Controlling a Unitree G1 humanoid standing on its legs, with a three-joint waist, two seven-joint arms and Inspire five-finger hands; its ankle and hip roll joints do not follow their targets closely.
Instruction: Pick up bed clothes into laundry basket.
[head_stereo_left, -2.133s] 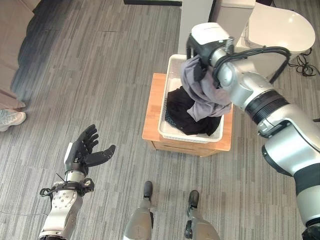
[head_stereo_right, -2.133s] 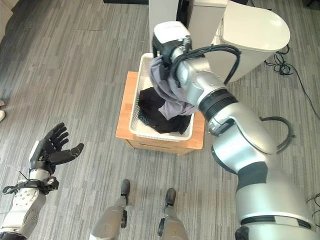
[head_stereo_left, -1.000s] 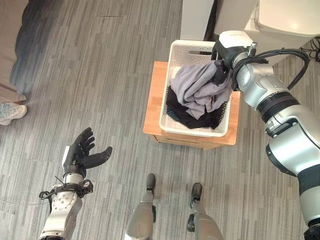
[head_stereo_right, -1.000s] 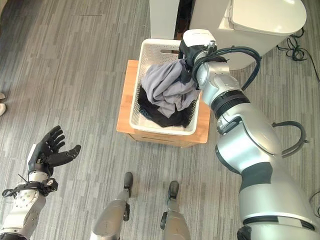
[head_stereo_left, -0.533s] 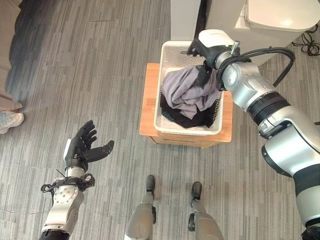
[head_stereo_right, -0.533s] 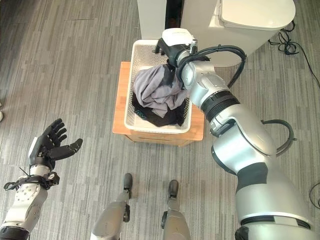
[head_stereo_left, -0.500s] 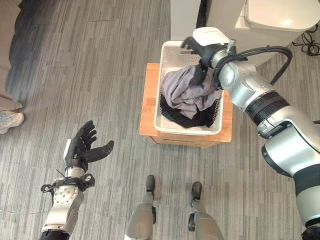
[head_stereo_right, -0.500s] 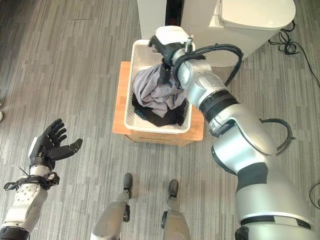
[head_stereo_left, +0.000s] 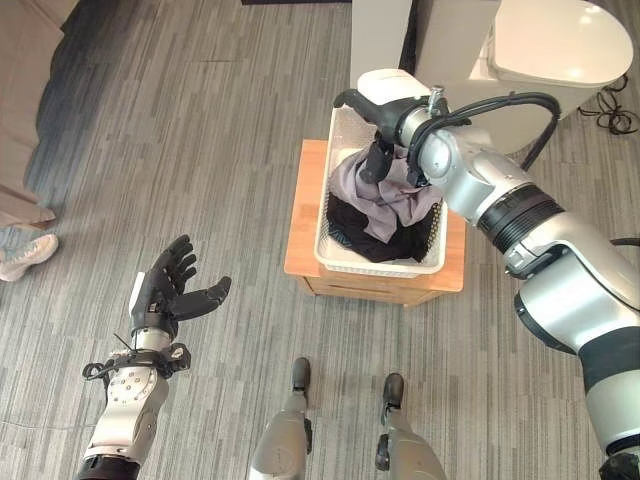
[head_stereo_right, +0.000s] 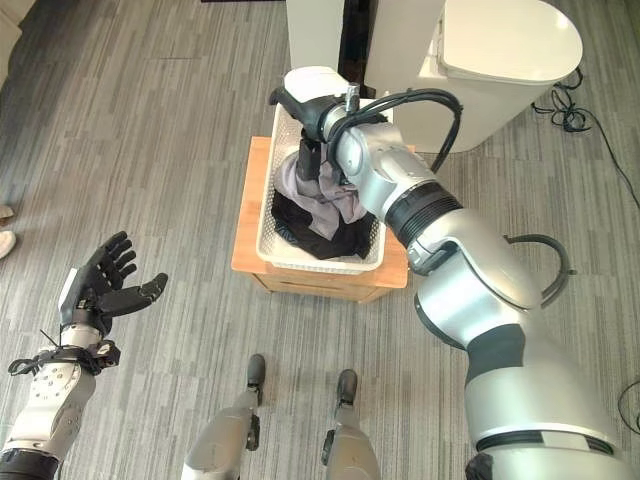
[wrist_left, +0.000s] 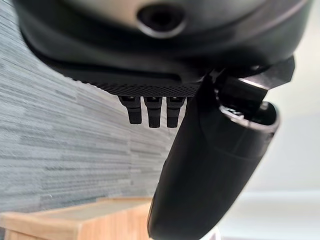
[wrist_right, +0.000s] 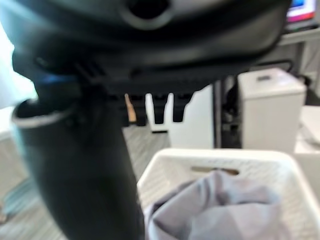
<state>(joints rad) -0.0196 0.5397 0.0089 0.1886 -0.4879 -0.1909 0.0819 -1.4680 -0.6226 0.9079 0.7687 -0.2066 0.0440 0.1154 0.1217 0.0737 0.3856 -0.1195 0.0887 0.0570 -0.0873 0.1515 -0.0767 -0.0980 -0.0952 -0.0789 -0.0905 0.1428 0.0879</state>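
Since half a second ago, your right robot hand (head_stereo_left: 372, 118) has let go of the crumpled grey cotton garment (head_stereo_left: 385, 188); its fingers now hang straight and relaxed over the far end of the white perforated plastic laundry basket (head_stereo_left: 326, 232). You can see the grey garment lying in the basket, upper centre of the frame, atop a black cloth (head_stereo_left: 372, 233). That basket sits on a low wooden desk (head_stereo_left: 302, 244). Your left robot hand (head_stereo_left: 163, 291) is spread wide at lower left.
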